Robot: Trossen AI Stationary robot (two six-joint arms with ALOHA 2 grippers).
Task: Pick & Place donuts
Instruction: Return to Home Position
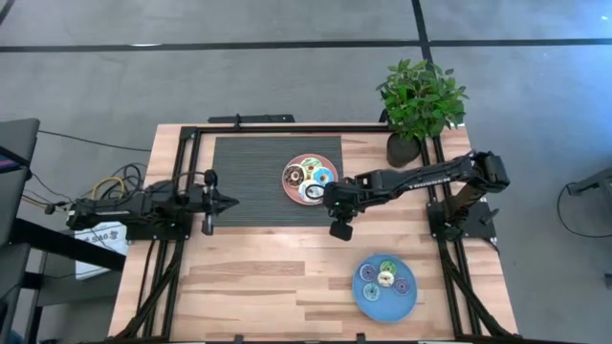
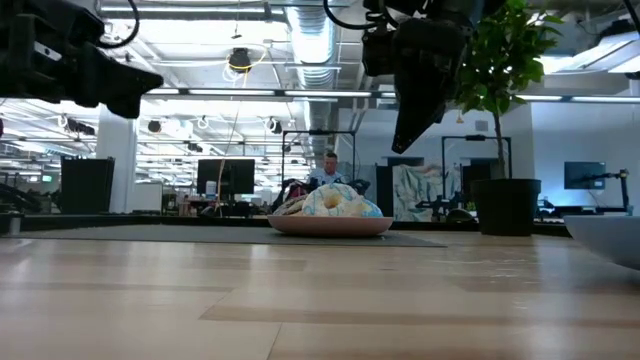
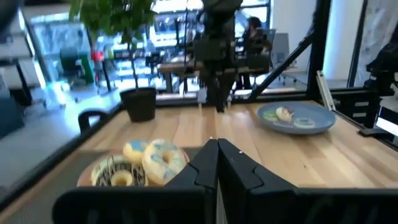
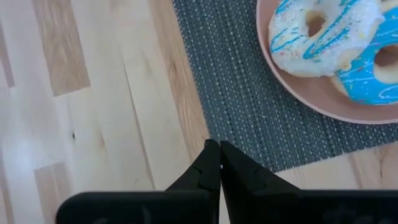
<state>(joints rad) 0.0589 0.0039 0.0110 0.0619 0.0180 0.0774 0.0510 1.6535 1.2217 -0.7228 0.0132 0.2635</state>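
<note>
Several donuts (image 1: 308, 180) lie piled on a pink plate (image 1: 295, 162) on the dark mat; in the right wrist view a white one with blue stripes (image 4: 323, 34) and a blue one (image 4: 376, 78) show. Several smaller donuts (image 1: 384, 278) lie on a blue plate (image 1: 368, 298) near the front right. My right gripper (image 1: 330, 201) hangs shut and slanting down above the mat's near right corner (image 4: 219, 146), just right of the pink plate, holding nothing. My left gripper (image 1: 231, 201) points level, shut and empty (image 3: 217, 152), above the mat's left edge.
A potted plant (image 1: 419, 100) stands at the back right corner. The dark ribbed mat (image 1: 249, 177) covers the table's far middle. Bare wood (image 1: 258, 277) lies between the mat and the near edge. A black frame (image 1: 182, 153) rims the table.
</note>
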